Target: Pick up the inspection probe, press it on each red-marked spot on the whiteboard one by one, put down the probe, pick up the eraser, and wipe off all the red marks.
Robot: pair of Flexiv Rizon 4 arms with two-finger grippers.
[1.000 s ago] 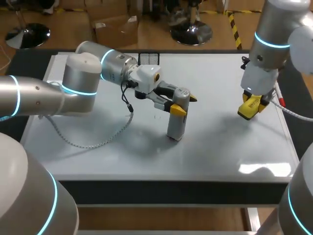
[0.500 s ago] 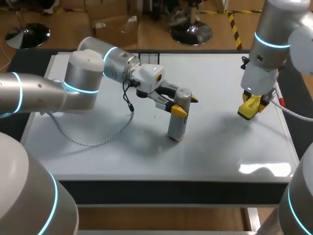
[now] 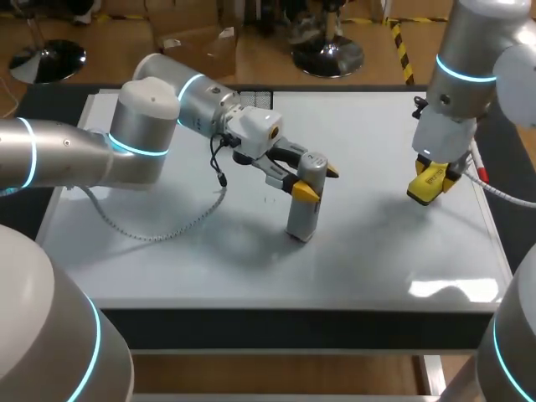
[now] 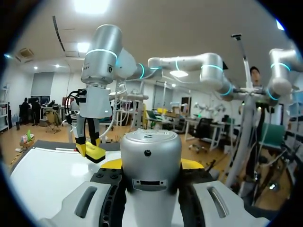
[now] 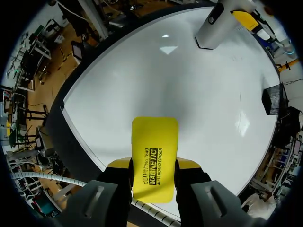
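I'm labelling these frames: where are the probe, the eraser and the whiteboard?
probe (image 3: 300, 219), head view, lower grey body.
eraser (image 5: 155, 146), right wrist view, yellow face.
whiteboard (image 3: 377, 251), head view, bare white surface.

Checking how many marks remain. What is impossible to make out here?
Red marks: head view, faint specks on the whiteboard beside the probe, too small to tell.
Probe's tip: hidden beneath its body, head and left wrist views.
Wiping face of the eraser: right wrist view, turned away.

The probe (image 3: 303, 203) stands near the middle of the whiteboard (image 3: 377, 251), gripped by the left end effector (image 3: 313, 179). Well to its right, the right end effector (image 3: 430, 187) holds the eraser (image 5: 155, 151).
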